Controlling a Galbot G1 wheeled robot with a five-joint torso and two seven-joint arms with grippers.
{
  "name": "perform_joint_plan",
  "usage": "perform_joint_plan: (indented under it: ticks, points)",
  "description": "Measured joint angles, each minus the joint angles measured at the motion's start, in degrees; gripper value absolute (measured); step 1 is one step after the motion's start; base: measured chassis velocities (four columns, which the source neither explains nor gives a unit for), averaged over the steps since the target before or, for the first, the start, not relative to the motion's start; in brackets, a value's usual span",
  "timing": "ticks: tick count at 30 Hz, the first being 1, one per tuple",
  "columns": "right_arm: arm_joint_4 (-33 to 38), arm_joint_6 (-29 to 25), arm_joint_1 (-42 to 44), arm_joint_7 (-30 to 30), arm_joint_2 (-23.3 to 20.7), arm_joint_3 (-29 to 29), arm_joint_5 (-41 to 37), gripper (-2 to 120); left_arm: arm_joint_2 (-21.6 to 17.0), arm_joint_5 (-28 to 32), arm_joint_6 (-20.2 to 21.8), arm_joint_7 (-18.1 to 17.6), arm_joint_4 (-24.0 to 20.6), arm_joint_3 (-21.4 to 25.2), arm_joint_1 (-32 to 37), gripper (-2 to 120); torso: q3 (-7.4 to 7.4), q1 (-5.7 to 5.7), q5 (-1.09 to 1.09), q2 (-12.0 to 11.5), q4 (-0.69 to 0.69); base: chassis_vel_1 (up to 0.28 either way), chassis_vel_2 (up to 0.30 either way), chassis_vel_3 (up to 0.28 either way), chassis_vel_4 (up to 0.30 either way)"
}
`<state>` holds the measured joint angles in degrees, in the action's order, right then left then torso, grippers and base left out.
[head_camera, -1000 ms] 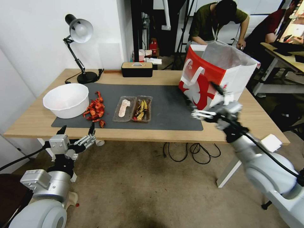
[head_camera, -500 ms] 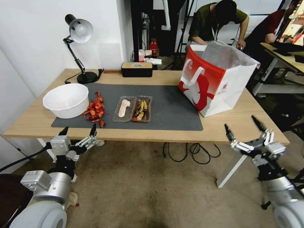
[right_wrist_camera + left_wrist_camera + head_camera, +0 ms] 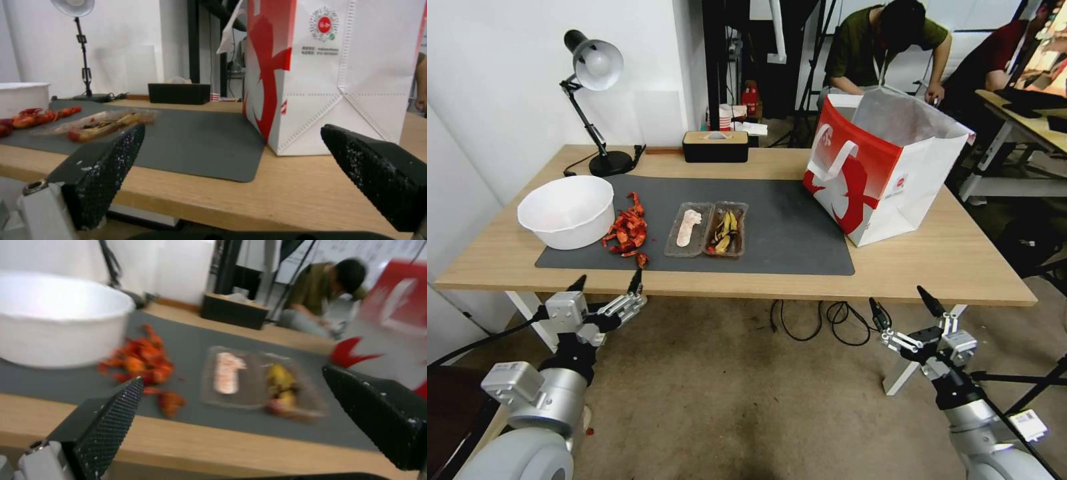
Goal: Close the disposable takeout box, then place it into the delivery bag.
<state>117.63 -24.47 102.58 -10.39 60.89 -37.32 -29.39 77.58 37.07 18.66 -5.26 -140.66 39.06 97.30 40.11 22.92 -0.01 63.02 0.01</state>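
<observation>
The disposable takeout box lies open on the grey mat, one half holding a pale pink piece, the other yellow-brown food; the box also appears in the left wrist view and the box in the right wrist view. The delivery bag stands upright and open at the table's right, red front, white sides; the right wrist view shows the bag close up. My left gripper hangs open just in front of the table's front edge at the left. My right gripper is open, above table height, in front of the front edge at the right.
A white bowl and a heap of red crayfish shells sit on the mat left of the box. A desk lamp and a black tissue box stand at the table's back. Cables lie on the floor.
My right arm dropped from beside the bag, above the table, down and back to in front of its front edge, gripper still open. The left gripper shifted slightly down and right.
</observation>
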Motion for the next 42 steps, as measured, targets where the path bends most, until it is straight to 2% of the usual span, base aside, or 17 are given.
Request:
perform_joint_plan:
  ticks: [2,3,5,6,7,10,11,14,19,22,23,25,27,29,33,39,42]
  points:
    - [0.4,0.0,0.4,0.0,0.1,0.0,0.6,100,-2.2,10.8,1.6,-4.5,-1.1,-0.9,-1.8,100,0.0,0.0,0.01,0.0,0.0,0.0,0.0,0.0,0.0]
    - [0.4,0.0,0.4,0.0,0.1,0.0,0.6,100,-2.2,10.8,1.6,-4.5,-1.1,-0.9,-1.8,100,0.0,0.0,0.01,0.0,0.0,0.0,0.0,0.0,0.0]
    - [0.7,0.1,0.7,0.2,0.2,-0.1,1.3,100,-5.5,24.1,2.0,-12.4,-1.8,-3.1,-4.9,100,0.0,0.0,0.0,0.0,-0.01,0.0,0.0,0.0,0.0]
    - [0.7,0.1,0.6,0.3,0.4,-0.2,1.9,100,-6.8,28.3,1.9,-14.8,-1.8,-4.1,-6.1,100,0.0,0.0,0.01,0.0,-0.01,0.0,0.0,0.0,0.0]
    - [0.7,0.1,0.6,0.3,0.4,-0.2,1.9,100,-6.8,28.3,1.9,-14.8,-1.8,-4.1,-6.1,100,0.0,0.0,0.01,0.0,-0.01,0.0,0.0,0.0,0.0]
    - [1.2,1.2,0.4,1.0,0.7,-0.2,3.6,100,-10.3,37.4,-0.2,-19.5,0.0,-8.1,-11.2,100,0.0,0.0,0.0,0.0,-0.01,0.0,0.0,0.0,0.0]
    - [1.2,1.2,0.4,1.0,0.7,-0.2,3.6,100,-10.3,37.4,-0.2,-19.5,0.0,-8.1,-11.2,100,0.0,0.0,0.0,0.0,-0.01,0.0,0.0,0.0,0.0]
    - [2.2,2.6,0.2,2.0,1.3,-0.2,5.2,100,-12.2,43.1,-2.8,-22.8,3.4,-12.5,-17.9,100,0.0,0.0,0.0,0.0,0.0,0.0,0.0,0.0,0.0]
    - [3.1,3.1,0.4,2.5,2.2,-0.2,7.3,100,-12.5,46.6,-4.1,-25.9,6.8,-16.3,-24.4,100,0.01,0.0,0.01,0.0,0.0,0.0,0.0,0.0,0.0]
    - [3.4,3.3,0.8,2.9,2.8,-0.4,8.5,100,-12.1,47.8,-4.4,-30.3,10.1,-21.7,-30.5,100,0.01,0.01,0.0,0.0,-0.02,0.0,0.0,0.0,0.0]
    - [3.4,3.3,0.8,2.9,2.8,-0.4,8.5,100,-12.1,47.8,-4.4,-30.3,10.1,-21.7,-30.5,100,0.01,0.01,0.0,0.0,-0.02,0.0,0.0,0.0,0.0]
    - [3.4,3.5,0.8,3.2,3.1,-1.1,9.1,100,-11.7,48.6,-4.4,-33.8,12.2,-24.3,-33.9,100,0.01,0.01,0.01,0.0,-0.02,0.0,0.0,0.0,0.0]
    - [3.4,3.5,0.7,3.4,3.2,-1.2,9.3,100,-11.5,49.1,-4.4,-35.0,12.7,-24.7,-34.6,100,0.01,0.01,0.01,0.0,-0.01,0.0,0.0,0.0,0.0]
    - [3.4,3.7,0.6,3.7,3.7,-1.5,9.6,100,-11.2,50.0,-4.4,-38.1,14.9,-25.2,-36.4,100,0.0,0.0,0.02,0.0,0.0,0.0,0.0,0.0,0.0]
    - [3.3,3.7,0.6,3.9,4.1,-1.6,10.0,100,-11.1,50.3,-4.5,-39.5,16.4,-25.8,-37.4,100,0.0,0.0,0.01,0.0,0.0,0.0,0.0,0.0,0.0]
    - [2.9,3.9,0.4,4.6,4.3,-1.8,10.3,100,-9.9,51.3,-4.6,-44.1,20.0,-28.5,-42.2,100,0.0,0.01,0.02,0.0,-0.01,0.0,0.0,0.0,0.0]
    - [2.9,3.9,0.4,4.7,4.3,-2.1,10.3,100,-9.6,51.8,-4.6,-44.9,21.5,-28.8,-43.4,100,0.0,0.01,0.01,0.0,-0.01,0.0,0.0,0.0,0.0]
